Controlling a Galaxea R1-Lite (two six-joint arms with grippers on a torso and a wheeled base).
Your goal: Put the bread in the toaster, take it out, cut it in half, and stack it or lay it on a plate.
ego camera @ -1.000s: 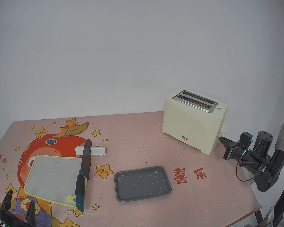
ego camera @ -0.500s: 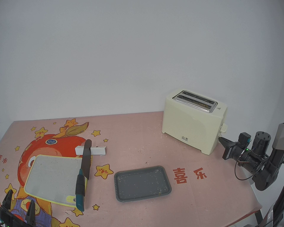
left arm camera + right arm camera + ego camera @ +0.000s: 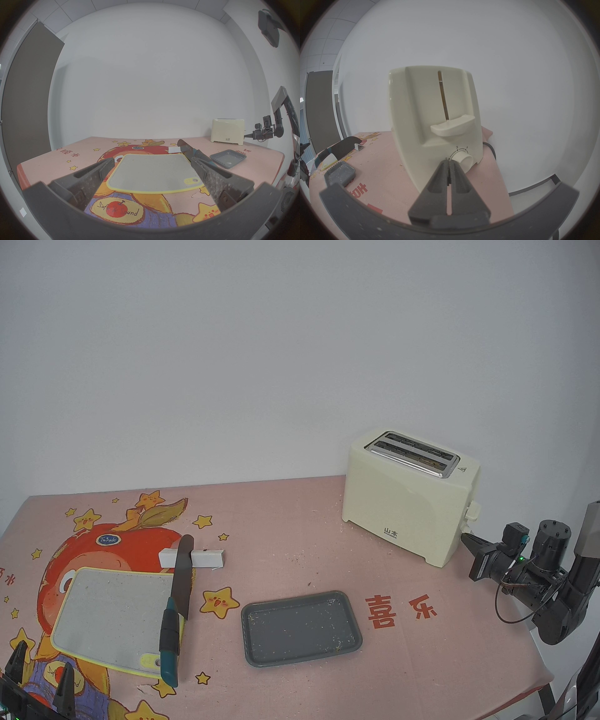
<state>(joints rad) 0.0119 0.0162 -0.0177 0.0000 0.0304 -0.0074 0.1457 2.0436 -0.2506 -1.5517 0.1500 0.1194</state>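
The cream toaster stands at the table's far right, its two top slots dark inside. Its side lever sits at the low end of its slot. My right gripper is shut with nothing in it, its tip just short of the round dial below the lever. Low at the table's front left corner, my left gripper stands open and holds nothing, in front of the cutting board. A grey plate lies in the middle.
A teal-handled knife lies along the cutting board's right edge, its blade resting on a small white block. Crumbs dot the pink cloth. The table's right edge is close to my right arm.
My right gripper has edged slightly lower and closer to the toaster's side. The left arm and the things on the table have stayed put.
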